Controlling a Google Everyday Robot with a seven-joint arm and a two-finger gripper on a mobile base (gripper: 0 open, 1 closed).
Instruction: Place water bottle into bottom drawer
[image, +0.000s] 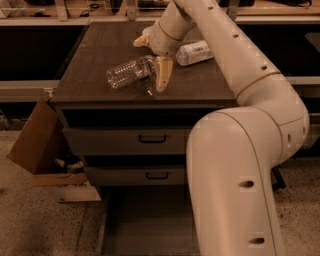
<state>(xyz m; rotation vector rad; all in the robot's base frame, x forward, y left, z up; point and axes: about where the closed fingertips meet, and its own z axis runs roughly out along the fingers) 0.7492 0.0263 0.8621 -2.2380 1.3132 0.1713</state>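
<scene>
The water bottle (128, 72) lies on its side on the cabinet top (100, 55), its cap end pointing right. It is clear and ribbed with a narrow label band near the neck. My gripper (162, 76) points down at the cabinet top just right of the bottle's cap end, touching or nearly touching it. The bottom drawer (150, 220) is pulled out at floor level below the two shut upper drawers. Its flat floor is bare where it shows, and my arm hides its right side.
A paler bottle with a wide white label (195, 52) lies behind the gripper on the right. The yellowish shape at the back is my gripper's other finger. An open cardboard box (37, 145) stands left of the cabinet. My arm (235, 165) fills the right foreground.
</scene>
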